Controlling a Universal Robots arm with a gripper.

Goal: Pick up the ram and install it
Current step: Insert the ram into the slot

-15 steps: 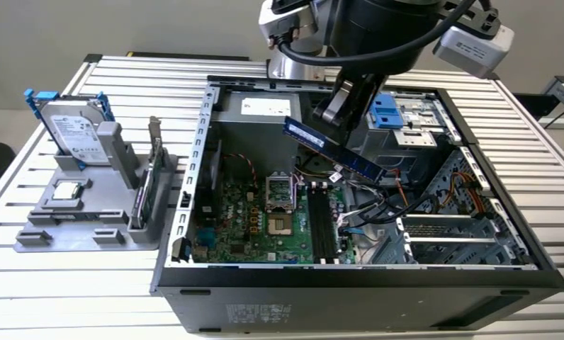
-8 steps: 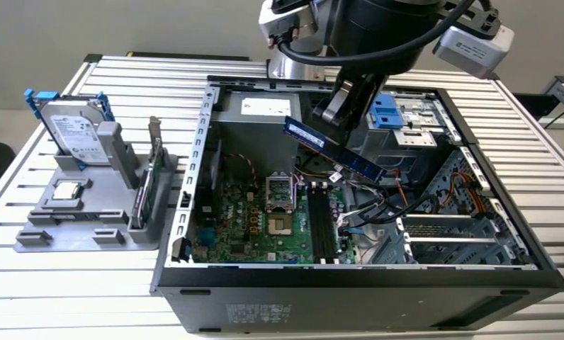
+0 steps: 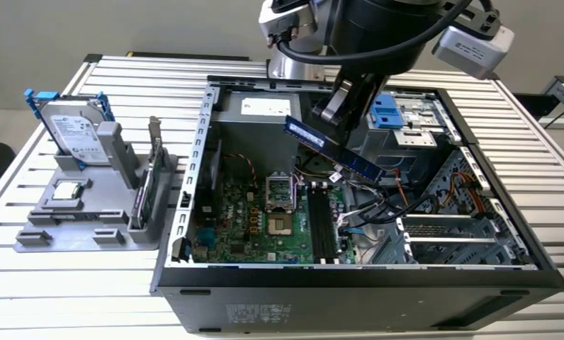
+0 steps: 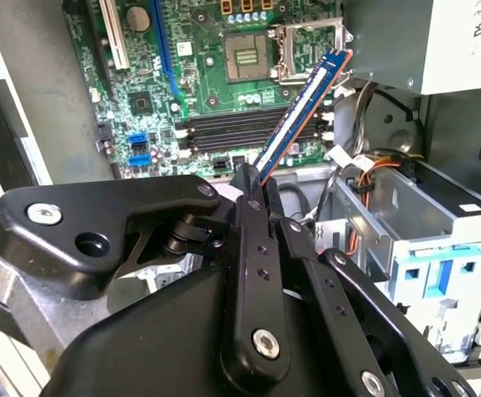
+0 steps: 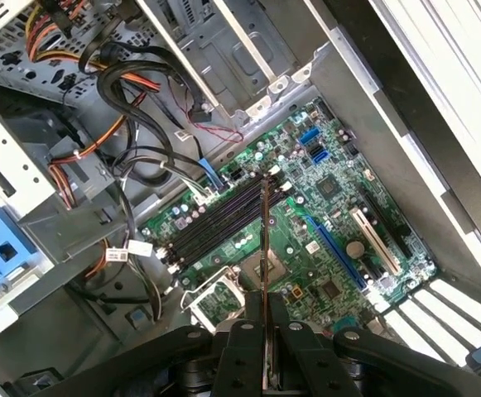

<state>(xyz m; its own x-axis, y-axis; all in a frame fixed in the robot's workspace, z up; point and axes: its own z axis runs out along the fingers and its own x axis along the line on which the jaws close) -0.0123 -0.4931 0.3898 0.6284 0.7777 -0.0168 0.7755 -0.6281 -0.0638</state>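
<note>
A: Black gripper (image 4: pixel 248 178) links sit right at the lens in both wrist views. Its fingers (image 4: pixel 248 223) are pressed onto the ram (image 4: pixel 302 107), pinching it near the middle w/ the stick poking out on both sides.

B: Agreed. Where do we put the ram vs. the mobo (image 4: pixel 153 91)?

A: Up in the air inside the PC case (image 3: pixel 358 280), tilted, above the board. It's apart from the four black DIMM slots (image 3: pixel 322 227), which lie just beside the CPU socket (image 3: pixel 280 191). Not seated, and not touching anything on the board as far as we can tell.

B: So we're mid-carry. In the exterior view the stick runs at a slant across the slots, not along them.

A: Right. To do this well we'd want it parallel to one slot & level, not one end low. Even a mid-stick pinch gives the stick leverage to swing, so slow & straight down, imo.

B: Notch orientation?

A: Can't tell from here. Same for the white latches (image 5: pixel 286 186) at the slot ends: too small for us to say if they're open.

B: We'd also mind the cable bundle (image 3: pixel 372 209) just beside the slots on the exterior view's right. The stick's low end hangs near it, so it could snag.
</note>
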